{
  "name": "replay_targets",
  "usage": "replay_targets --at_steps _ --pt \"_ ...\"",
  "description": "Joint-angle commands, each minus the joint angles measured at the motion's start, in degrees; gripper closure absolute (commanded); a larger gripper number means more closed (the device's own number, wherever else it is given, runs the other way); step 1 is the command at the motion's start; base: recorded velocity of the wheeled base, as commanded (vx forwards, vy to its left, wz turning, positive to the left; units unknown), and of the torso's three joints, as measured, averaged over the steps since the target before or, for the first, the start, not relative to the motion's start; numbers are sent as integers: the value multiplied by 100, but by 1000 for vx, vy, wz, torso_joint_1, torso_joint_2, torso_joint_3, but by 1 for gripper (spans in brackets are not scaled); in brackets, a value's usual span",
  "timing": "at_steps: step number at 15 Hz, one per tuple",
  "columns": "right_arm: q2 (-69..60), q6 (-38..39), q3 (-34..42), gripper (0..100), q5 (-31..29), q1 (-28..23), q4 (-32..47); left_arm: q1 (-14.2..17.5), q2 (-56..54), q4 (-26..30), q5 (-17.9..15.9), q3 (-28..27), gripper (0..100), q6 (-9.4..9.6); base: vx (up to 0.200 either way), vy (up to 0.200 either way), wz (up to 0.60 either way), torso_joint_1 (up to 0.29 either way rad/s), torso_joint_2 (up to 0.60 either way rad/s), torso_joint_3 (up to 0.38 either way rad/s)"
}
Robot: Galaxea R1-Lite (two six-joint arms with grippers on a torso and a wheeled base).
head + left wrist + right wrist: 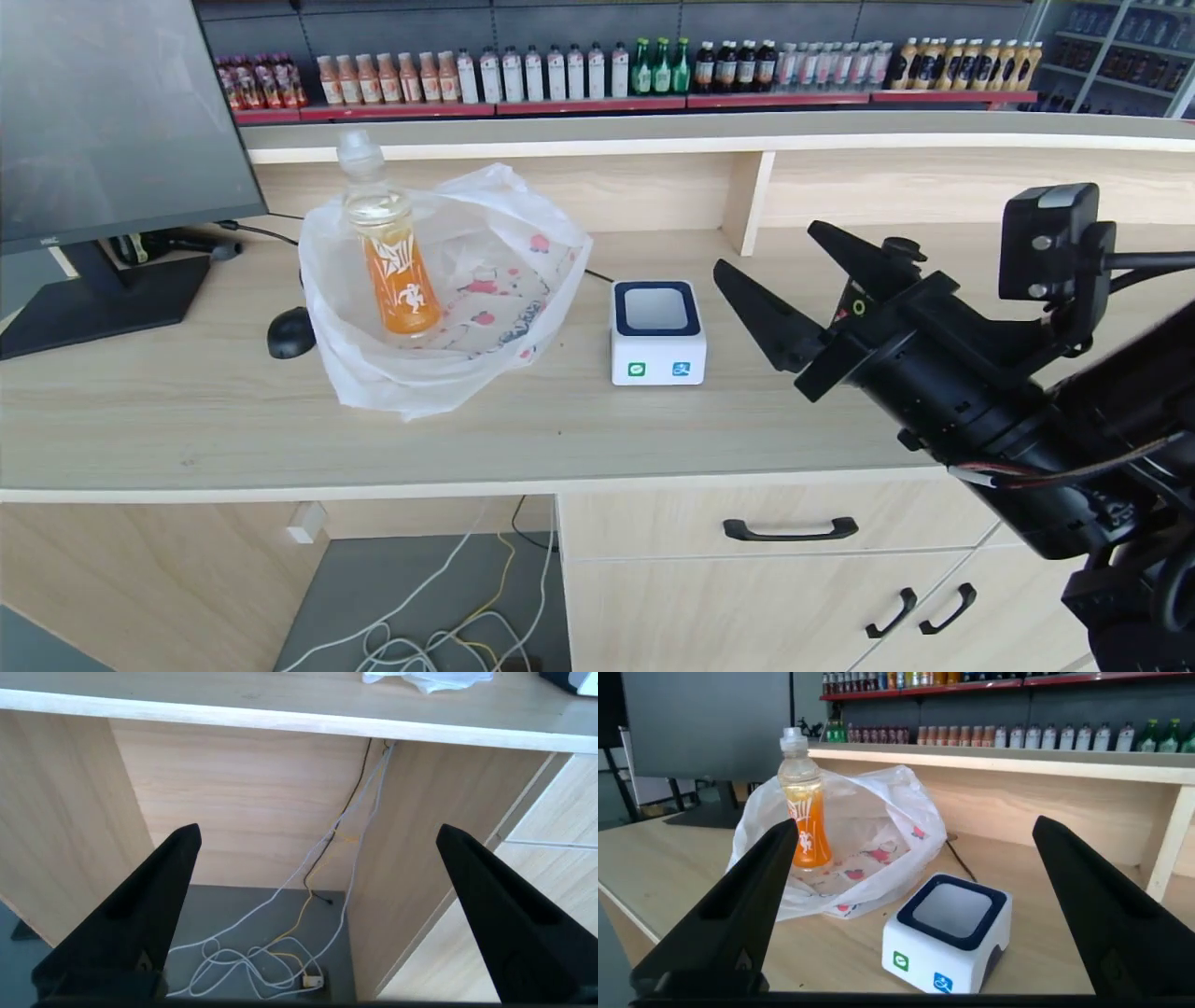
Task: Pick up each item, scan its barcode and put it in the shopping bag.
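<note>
A clear bottle of orange drink (389,252) (804,803) stands upright inside the open white plastic shopping bag (485,280) (868,859) on the wooden counter. The white barcode scanner (657,331) (946,934) sits just right of the bag. My right gripper (780,280) (915,896) hovers open and empty above the counter, to the right of the scanner and pointing toward it. My left gripper (318,896) is open and empty, held low in front of the counter, facing the space beneath it.
A black monitor (112,112) on its stand occupies the counter's back left, with a black mouse (290,333) by the bag. A raised wooden ledge (709,140) runs behind. Drawers (789,530) sit below right, loose cables (280,952) lie on the floor under the counter.
</note>
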Motion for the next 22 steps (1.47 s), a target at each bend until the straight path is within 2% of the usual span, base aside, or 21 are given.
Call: replay_targets --at_steps 1,11,14,16,18,20,22 --pt "18 -3 -84 0 -9 -12 14 0 0 0 0 0 0 -17 0 -200 0 -7 2 -2" --pt "44 -3 171 0 -18 5 -13 0 0 0 0 0 0 -17 0 -200 0 7 4 2" --pt "53 32 356 0 0 5 5 -9 0 0 0 0 0 36 0 0 0 0 0 0" --pt "62 128 822 0 -9 172 -13 0 0 0 0 0 0 36 0 0 0 0 0 0" --pt "97 146 874 0 -316 181 23 0 0 0 0 0 0 36 0 0 0 0 0 0" --pt "159 128 760 0 -519 199 225 0 0 0 0 0 0 36 0 0 0 0 0 0" --pt "290 93 259 0 -844 190 822 0 0 0 0 0 0 36 0 0 0 0 0 0"
